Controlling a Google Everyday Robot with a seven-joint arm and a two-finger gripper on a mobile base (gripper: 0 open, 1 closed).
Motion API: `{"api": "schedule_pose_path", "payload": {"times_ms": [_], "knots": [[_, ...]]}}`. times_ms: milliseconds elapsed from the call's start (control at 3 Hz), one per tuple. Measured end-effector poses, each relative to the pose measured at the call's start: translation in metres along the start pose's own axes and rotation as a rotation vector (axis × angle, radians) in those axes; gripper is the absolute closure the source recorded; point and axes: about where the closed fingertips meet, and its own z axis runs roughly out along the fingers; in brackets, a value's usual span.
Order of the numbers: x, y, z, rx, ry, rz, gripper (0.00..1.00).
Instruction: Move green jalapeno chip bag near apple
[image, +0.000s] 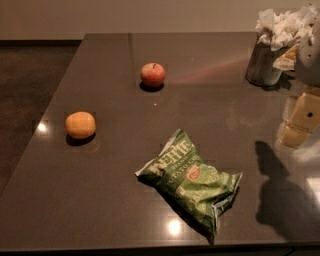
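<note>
The crinkly, glossy green jalapeno chip bag lies flat near the front of the dark polished table, well apart from the small round red apple farther back. A smooth orange-yellow round fruit sits to the left. The cream-coloured pincer hangs at the right edge, clear of the bag; it is wide apart.

My gripper is over at the right edge of the view: chunky cream-yellow blocks, squarish with rounded corners, one with a small dark round dot. Above it there's a pale grey rounded arm piece.
</note>
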Motion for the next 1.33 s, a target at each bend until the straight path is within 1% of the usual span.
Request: {"api": "schedule_pose_path", "payload": {"times_ms": [333, 667, 1000, 1333], "knots": [[-0.003, 0.002, 0.0, 0.001, -0.009, -0.001, 0.0], [-0.017, 0.017, 0.01, -0.036, -0.069, -0.009, 0.0], [-0.041, 0.044, 0.026, -0.099, -0.137, -0.026, 0.0], [-0.064, 0.075, 0.046, -0.15, -0.179, -0.048, 0.0]]}}
